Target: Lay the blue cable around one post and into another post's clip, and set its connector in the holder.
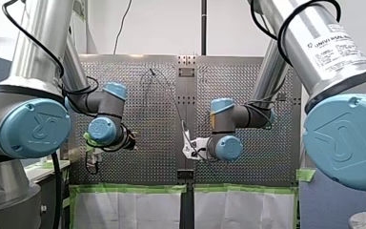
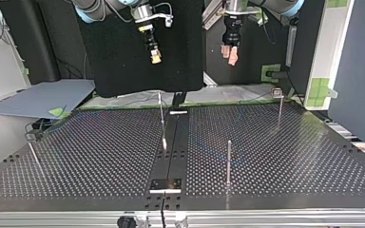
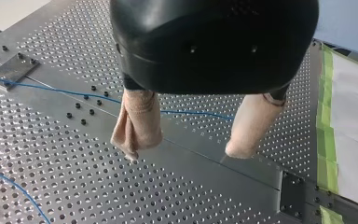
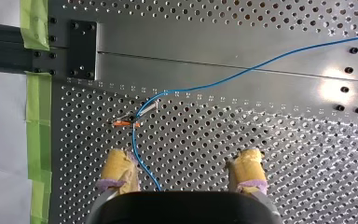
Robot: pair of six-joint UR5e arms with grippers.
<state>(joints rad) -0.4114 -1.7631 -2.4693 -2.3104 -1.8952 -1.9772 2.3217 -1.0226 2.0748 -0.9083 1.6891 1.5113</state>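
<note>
- At the top view's far left a thin post (image 2: pixel 32 153) stands near the edge of the perforated surface (image 2: pixel 100 156). It is too slim to make out what sits on its tip.
- My right gripper (image 2: pixel 156 59) hangs well above the surface, in front of a dark panel (image 2: pixel 123 61). Seen from there its yellow pads overlap. The right wrist view shows its fingers (image 4: pixel 119 170) spread wide with nothing gripped.
- The blue cable (image 4: pixel 261 65) lies flat on the surface. In the right wrist view it comes out from under the gripper, between the fingers but touching neither. It bends at a small fitting with orange marks (image 4: pixel 128 123) just ahead, then sweeps off across the smooth centre strip. I cannot tell whether it is caught in a clip there.
- In the top view the cable is only a faint line, and no view shows its connector clearly.
- The centre post (image 2: pixel 161 118) looks tilted, and a small plate (image 2: pixel 166 184) lies at the near edge below it.
- An upright post (image 2: pixel 228 161) stands just past the middle.
- My left gripper (image 2: pixel 232 56) is also raised clear of the surface. The left wrist view shows its beige-padded fingers wide apart and empty. The cable passes on the surface behind them, and a second stretch is cut off at the picture's corner.
- The far post (image 2: pixel 279 107) carries a small square head.
- In the front view the arms' big blue joints stand at both sides of the surface. Green tape (image 1: pixel 128 188) lines its near edge.
</note>
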